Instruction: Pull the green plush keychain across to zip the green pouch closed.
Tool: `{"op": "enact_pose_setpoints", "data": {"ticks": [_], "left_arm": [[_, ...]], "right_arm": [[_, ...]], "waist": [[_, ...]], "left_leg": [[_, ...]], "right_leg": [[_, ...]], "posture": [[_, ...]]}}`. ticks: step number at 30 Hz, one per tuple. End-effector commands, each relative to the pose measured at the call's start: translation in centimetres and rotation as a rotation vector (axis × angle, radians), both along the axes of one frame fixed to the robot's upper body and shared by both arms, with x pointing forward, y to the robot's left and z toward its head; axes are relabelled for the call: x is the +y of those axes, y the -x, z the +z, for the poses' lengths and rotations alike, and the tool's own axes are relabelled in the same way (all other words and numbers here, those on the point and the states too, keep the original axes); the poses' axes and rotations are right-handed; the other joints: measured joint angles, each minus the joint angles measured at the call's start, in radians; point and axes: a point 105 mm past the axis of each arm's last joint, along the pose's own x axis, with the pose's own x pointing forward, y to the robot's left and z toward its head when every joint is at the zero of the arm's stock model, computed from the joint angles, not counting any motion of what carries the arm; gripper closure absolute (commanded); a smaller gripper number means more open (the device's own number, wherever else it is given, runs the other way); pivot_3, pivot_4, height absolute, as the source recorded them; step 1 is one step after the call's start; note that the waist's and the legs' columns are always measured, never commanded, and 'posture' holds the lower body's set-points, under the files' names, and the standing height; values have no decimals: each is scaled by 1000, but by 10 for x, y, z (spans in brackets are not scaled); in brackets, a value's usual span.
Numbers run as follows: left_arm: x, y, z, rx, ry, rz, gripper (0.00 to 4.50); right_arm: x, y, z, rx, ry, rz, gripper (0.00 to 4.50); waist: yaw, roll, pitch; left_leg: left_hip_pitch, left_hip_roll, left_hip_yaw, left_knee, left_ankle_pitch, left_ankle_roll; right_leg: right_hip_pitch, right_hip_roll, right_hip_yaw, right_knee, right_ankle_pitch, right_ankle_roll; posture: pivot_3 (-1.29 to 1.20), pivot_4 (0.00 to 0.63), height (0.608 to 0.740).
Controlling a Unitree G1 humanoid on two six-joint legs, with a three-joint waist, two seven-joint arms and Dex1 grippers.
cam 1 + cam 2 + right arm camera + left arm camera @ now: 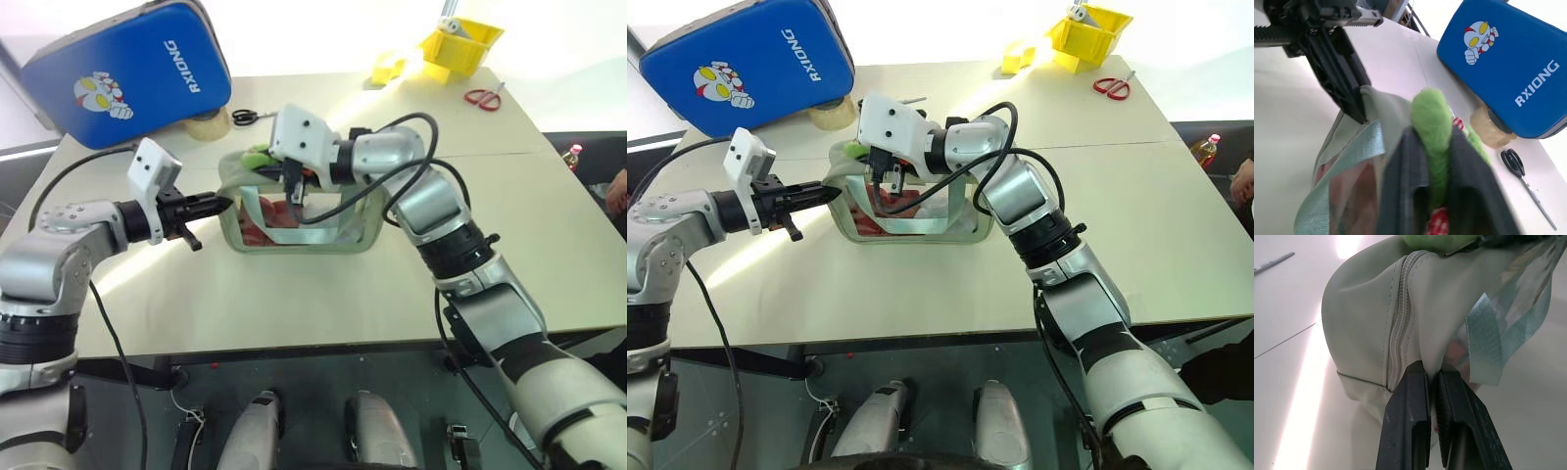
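Standing mid-table, the green pouch (294,220) is well apart from the clutter along the far edge: a large blue hard case (127,69) with a cartoon figure at far left, a roll of tape (208,124) and black scissors (245,117) just beside it, a yellow bin (460,44) and red scissors (484,96) at far right. Nothing lies between the pouch and either arm. It is pale sage green and boxy, with a clear window showing pink and red contents, light blue straps and a zipper curving over its left end. The left gripper (1432,396) has its fingers pinched together on that left end's fabric. The right gripper (1432,166) has its fingers clamped on the green plush keychain (1431,122), a fuzzy lime charm at the pouch's top left
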Motion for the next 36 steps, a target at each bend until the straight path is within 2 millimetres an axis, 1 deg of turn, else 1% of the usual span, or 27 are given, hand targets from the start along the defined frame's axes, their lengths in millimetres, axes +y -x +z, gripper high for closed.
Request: {"op": "enact_pose_setpoints", "data": {"ticks": [1, 3, 6, 7, 8, 11, 12, 15, 16, 19, 22, 25, 32, 34, 36], "left_arm": [[4, 3, 21, -89, 1, -3, 4500], [5, 3, 20, -88, -3, -5, 4500], [5, 3, 19, -87, -5, -8, 4500], [5, 3, 19, -87, -5, -8, 4500], [5, 3, 18, -86, -7, -7, 4500], [7, 4, 17, -84, -10, -5, 4500], [8, 4, 16, -84, -12, -1, 4500], [10, 3, 15, -84, -15, 5, 4500], [10, 3, 15, -85, -15, 5, 4500], [10, 1, 15, -86, -16, 5, 4500], [10, 1, 15, -87, -17, 4, 4500], [10, 0, 14, -86, -18, 0, 4500], [12, -1, 14, -82, -23, 0, 4500], [12, -2, 15, -82, -25, 0, 4500], [12, -3, 15, -82, -26, -2, 4500]], "right_arm": [[3, 6, 26, 2, -99, 13, 4479], [1, 5, 32, 60, -160, -10, 4479], [-11, -4, 43, 120, -244, -97, 4479], [-17, -7, 45, 131, -262, -124, 4479], [-28, -12, 46, 141, -283, -176, 4479], [-50, -20, 46, 158, -314, -277, 4479], [-62, -23, 44, 166, -324, -321, 4479], [-90, -27, 36, 172, -331, -419, 4479], [-95, -28, 34, 172, -332, -438, 4479], [-118, -33, 28, 174, -348, -523, 4479], [-131, -35, 25, 170, -364, -576, 4479], [-155, -41, 17, 178, -403, -673, 4479], [-183, -46, 10, 203, -509, -792, 4479], [-191, -48, 8, 229, -554, -826, 4479], [-198, -49, 1, 274, -607, -867, 4479]], "waist": [[0, 0, 0], [0, 0, 0], [2, 0, 0], [2, 0, 0], [2, 0, 0], [2, 0, 0], [3, 0, 0], [4, 0, 0], [3, 0, 0], [1, 0, 0], [-1, 0, 0], [2, 0, 0], [1, 0, 0], [1, 0, 0], [1, 0, 0]], "left_leg": [[0, 0, 0, 0, 0, 0], [0, 0, 0, 0, 0, 0], [0, 0, 0, 0, 0, 0], [0, 0, 0, 0, 0, 0], [0, 0, 0, 0, 0, 0], [0, 0, 0, 0, 0, 0], [0, 0, 0, 0, 0, 0], [0, 0, 1, 0, 0, 0], [0, 0, 1, 0, 0, 0], [0, 0, 3, 0, 0, 0], [0, 0, 7, -1, 0, 0], [0, 0, 8, -1, 0, 0], [0, 0, 10, -1, 0, 0], [0, 0, 11, -1, 0, 1], [0, 0, 11, -1, 0, 1]], "right_leg": [[0, 0, 0, 0, 0, 0], [0, 0, 0, 0, 0, 0], [0, 0, 0, 1, 0, 0], [0, 0, 0, 1, 0, 0], [0, 0, 0, 1, 0, 0], [-1, 0, 1, 1, 0, 0], [-1, 0, 1, 1, 0, 0], [-1, 0, 1, 1, 0, 0], [-1, 0, 2, 1, 0, 0], [-2, 0, 3, 1, 0, 0], [-5, 0, 8, 3, 0, 0], [-5, 0, 9, 3, 0, 0], [-6, 0, 10, 3, 0, 0], [-6, 0, 10, 3, 0, 0], [-6, 0, 11, 3, 0, 0]], "posture": [[0, 150, 740], [0, 150, 740], [0, 150, 740], [0, 150, 740], [0, 150, 740], [0, 150, 740], [0, 150, 740], [0, 150, 740], [0, 150, 740], [0, 150, 740], [0, 150, 740], [0, 150, 740], [0, 150, 740], [0, 150, 740], [0, 150, 740]]}}
